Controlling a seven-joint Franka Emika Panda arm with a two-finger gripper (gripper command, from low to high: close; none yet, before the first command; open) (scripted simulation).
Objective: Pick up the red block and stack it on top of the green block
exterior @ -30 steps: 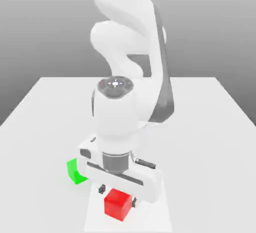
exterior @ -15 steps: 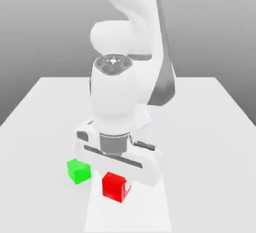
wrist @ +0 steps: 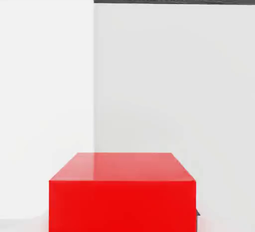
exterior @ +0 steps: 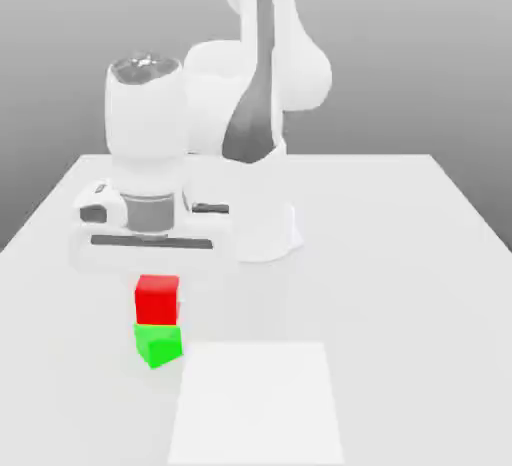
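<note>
Red block (exterior: 157, 299) gripped by gripper (exterior: 157, 276), right above green block (exterior: 159, 344).

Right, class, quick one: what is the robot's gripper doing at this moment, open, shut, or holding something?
Gripper: shut on the small bright red matte cube, held just above the small bright green matte cube.

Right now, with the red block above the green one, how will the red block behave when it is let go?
The red block has flat faces and sharp edges, so it will probably sit still, not roll. It looks rigid and smooth, so maybe a little slippery. It seems roughly centered over the green block, so tipping looks unlikely.
</note>
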